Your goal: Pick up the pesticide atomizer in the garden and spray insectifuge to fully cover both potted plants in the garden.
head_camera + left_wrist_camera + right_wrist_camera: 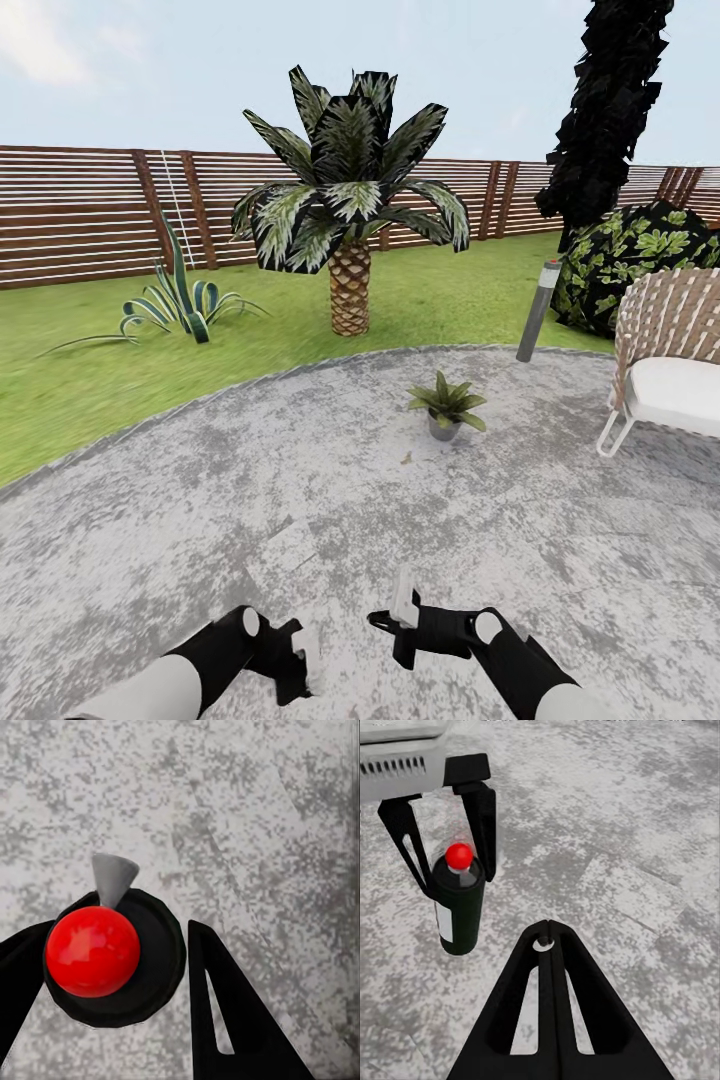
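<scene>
Risk of spraying short: atomizer (457,907) pinched in left fingers (480,825), well apart from potted plant (446,405); right fingers (551,1005) pressed together.

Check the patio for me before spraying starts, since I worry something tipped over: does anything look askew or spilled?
Nothing stands out. The potted plant stands upright on the grey patio, with no spill around it. The pesticide atomizer hangs upright between the left gripper fingers. The right gripper is shut, empty.
</scene>
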